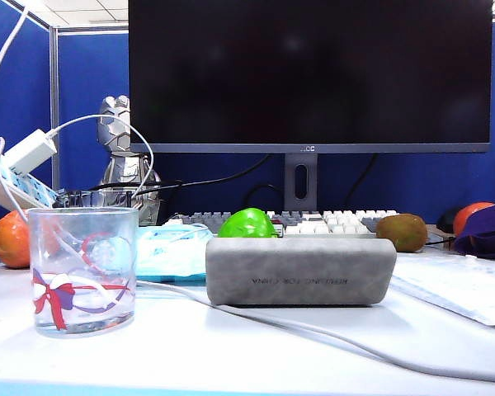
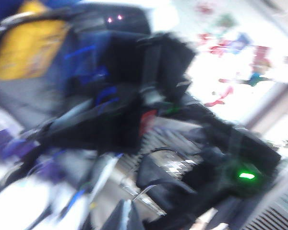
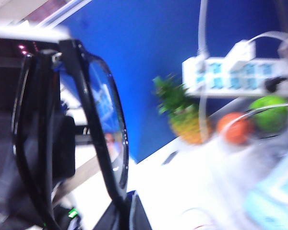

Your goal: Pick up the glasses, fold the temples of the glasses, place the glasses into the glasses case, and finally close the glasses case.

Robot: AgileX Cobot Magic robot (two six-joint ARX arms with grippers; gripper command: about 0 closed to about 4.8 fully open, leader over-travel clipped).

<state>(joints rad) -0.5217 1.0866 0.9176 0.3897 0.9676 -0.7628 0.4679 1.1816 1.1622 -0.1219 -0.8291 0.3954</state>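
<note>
Glasses (image 3: pixel 81 129) fill the right wrist view, pinched in the right gripper's (image 3: pixel 120 211) jaws. Left gripper (image 2: pixel 134 211), blurred, has jaws pressed together. Open glasses case (image 1: pixel 300 271) lies mid-tabletop (image 1: pixel 231 355), tumbler (image 1: pixel 83 269) at its nine o'clock.

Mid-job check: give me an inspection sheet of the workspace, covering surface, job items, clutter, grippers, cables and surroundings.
Surface: white table, bare in front.
Job's things: grey case open, lying mid-table; glasses held up off the table at the right gripper, frame close to its camera.
Clutter: tumbler front left, blue packet behind it, green ball, oranges, keyboard.
Grippers: right shut on glasses; left shut, its view too blurred to place it. Neither shows in the exterior view.
Cables: white cable runs across the table in front of the case; power strip at left.
Surroundings: monitor, blue partitions.
</note>
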